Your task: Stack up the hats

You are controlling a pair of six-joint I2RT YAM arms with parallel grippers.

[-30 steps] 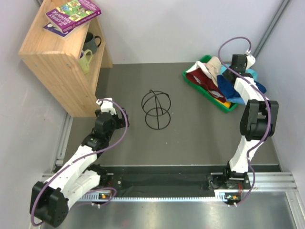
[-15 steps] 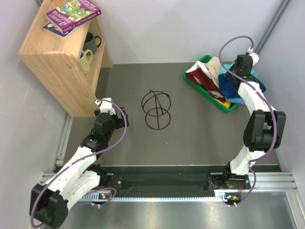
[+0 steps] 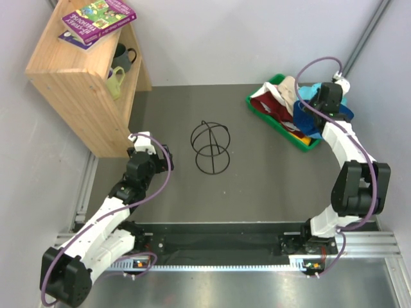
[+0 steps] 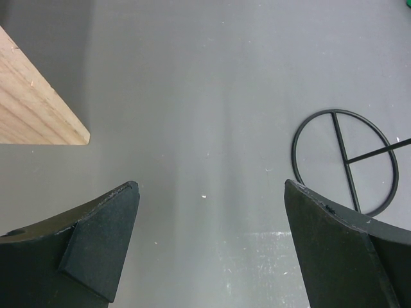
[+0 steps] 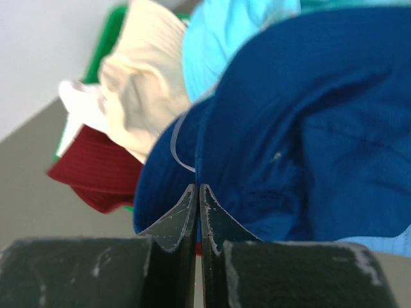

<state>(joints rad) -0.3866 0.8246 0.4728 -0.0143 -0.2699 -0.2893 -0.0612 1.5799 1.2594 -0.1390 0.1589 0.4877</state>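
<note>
Several hats lie heaped in the green tray (image 3: 252, 102) at the back right: beige (image 3: 287, 86), dark red (image 3: 268, 106), blue (image 3: 304, 115), teal (image 3: 307, 92), and a bit of orange-yellow (image 3: 307, 136). My right gripper (image 3: 319, 102) is over the heap. In the right wrist view it (image 5: 198, 187) is shut on a fold of the blue hat (image 5: 302, 128), with the beige hat (image 5: 144, 83), the dark red hat (image 5: 96, 173) and the teal hat (image 5: 225, 32) behind. My left gripper (image 3: 142, 142) is open and empty above bare table (image 4: 210, 186).
A black wire-frame stand (image 3: 210, 147) is on the table's middle; its base ring shows in the left wrist view (image 4: 343, 162). A wooden shelf (image 3: 83, 83) with mugs and books is at the back left, its corner near my left gripper (image 4: 32, 102).
My right arm's elbow has swung right and its wrist has shifted slightly right over the tray, with the blue hat bunched up in it. The left arm has not moved.
</note>
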